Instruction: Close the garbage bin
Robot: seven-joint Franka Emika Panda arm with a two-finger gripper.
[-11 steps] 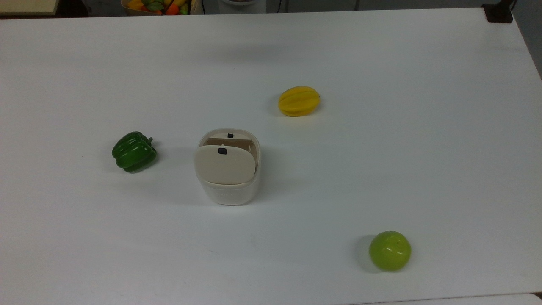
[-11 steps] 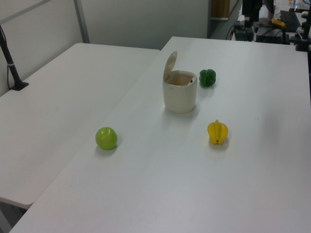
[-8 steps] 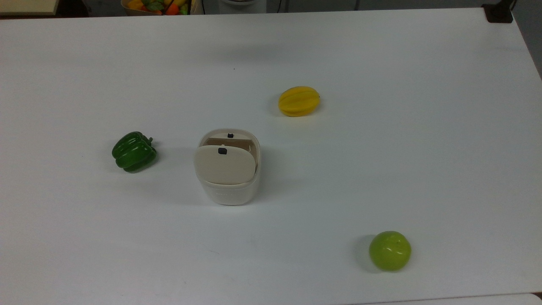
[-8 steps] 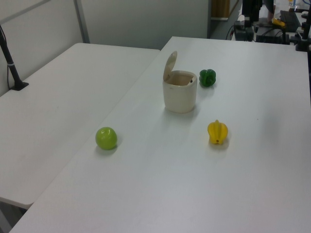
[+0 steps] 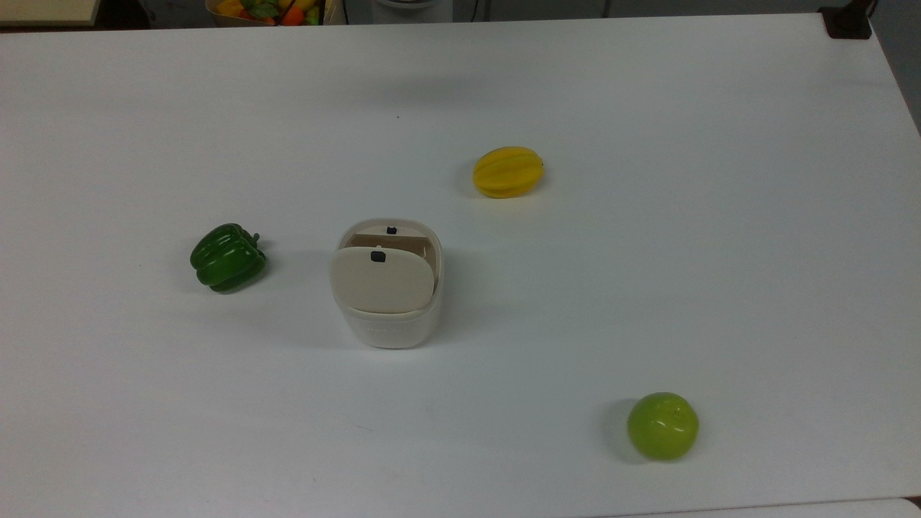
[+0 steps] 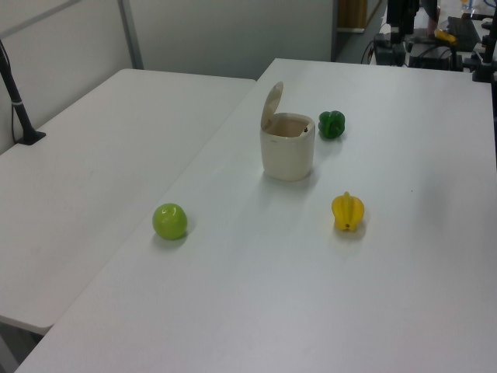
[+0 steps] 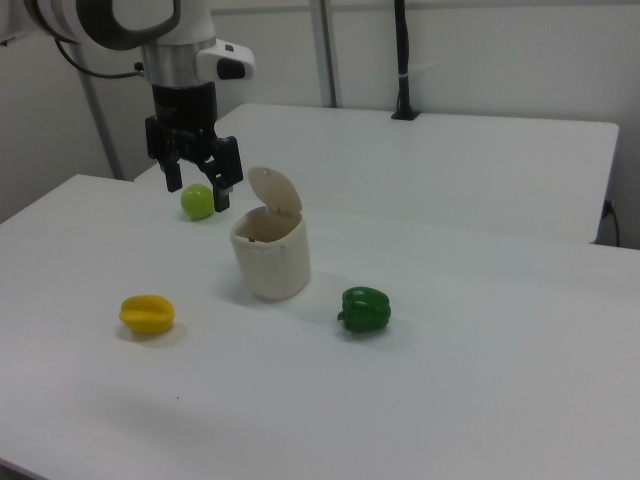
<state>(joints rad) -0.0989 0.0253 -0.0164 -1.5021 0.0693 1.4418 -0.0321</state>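
The cream-white plastic garbage bin [image 7: 270, 258] stands with its beige hinged lid [image 7: 276, 189] raised; your gripper [image 7: 195, 196], spread open and empty, hovers just left of the lid in the right view.

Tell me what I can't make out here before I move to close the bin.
- Bin inside: in the top view the raised lid covers most of it; in the left and right views the wall hides it.
- Apple: in the right view the gripper partly covers it.
- Basket of toy produce: cut by the top view's upper edge.
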